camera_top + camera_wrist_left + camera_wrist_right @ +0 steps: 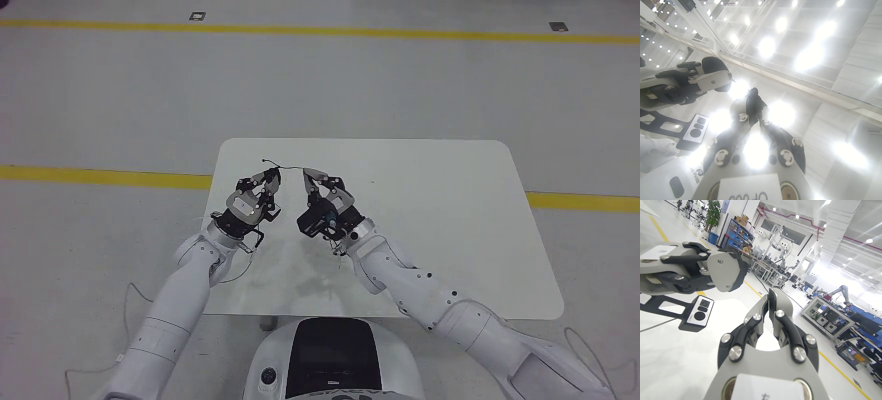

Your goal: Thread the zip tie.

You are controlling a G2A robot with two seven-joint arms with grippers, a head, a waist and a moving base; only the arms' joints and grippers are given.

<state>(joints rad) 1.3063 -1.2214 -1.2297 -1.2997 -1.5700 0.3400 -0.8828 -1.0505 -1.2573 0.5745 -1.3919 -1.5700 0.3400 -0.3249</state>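
Left gripper (272,179) above the table (450,200) near its far left corner, jaws closed on a thin black zip tie (290,169), the tie spanning to the right gripper (308,176) just beside, jaws pinched shut on its other end.

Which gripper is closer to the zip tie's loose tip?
Left. The left gripper grips the zip tie just beside that tip; the right gripper holds its other end.

White rounded-corner table (450,200), grey floor (100,90)
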